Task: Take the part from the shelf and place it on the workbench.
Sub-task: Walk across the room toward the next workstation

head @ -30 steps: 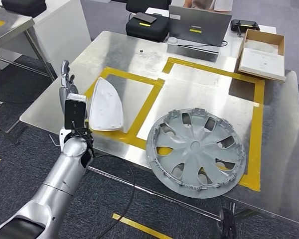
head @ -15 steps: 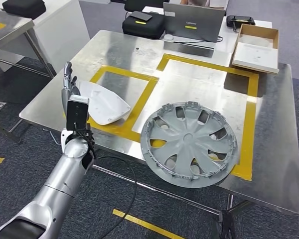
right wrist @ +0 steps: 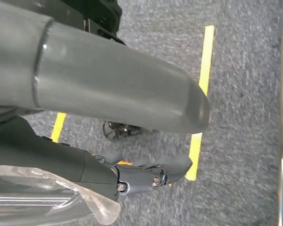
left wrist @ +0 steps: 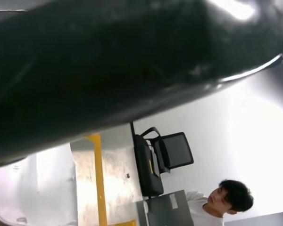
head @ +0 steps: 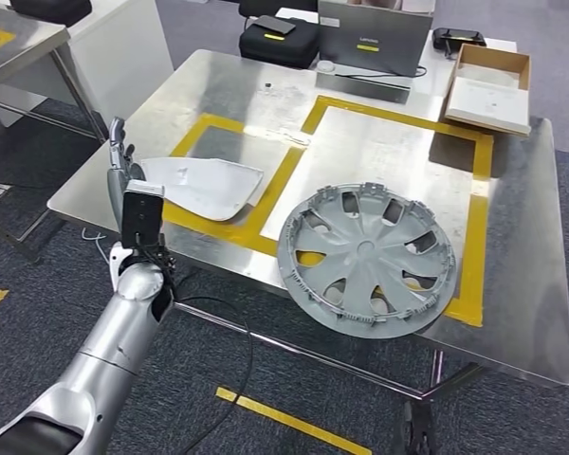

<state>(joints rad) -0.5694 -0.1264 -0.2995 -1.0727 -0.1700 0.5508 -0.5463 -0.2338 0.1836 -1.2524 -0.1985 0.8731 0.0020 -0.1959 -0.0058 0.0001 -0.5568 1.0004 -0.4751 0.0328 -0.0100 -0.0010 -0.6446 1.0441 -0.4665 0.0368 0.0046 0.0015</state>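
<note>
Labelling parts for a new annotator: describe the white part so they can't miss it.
On the steel workbench, look at the smaller yellow-taped square near the left hand. The white part lies flat across its front tape: smooth, white and solid, unlike the grey round spoked hubcap.

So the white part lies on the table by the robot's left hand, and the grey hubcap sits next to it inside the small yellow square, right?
Not quite. The head view shows the hubcap in the large yellow rectangle, overhanging the table's near edge. The white part lies across the small square's tape by the left hand.
</note>
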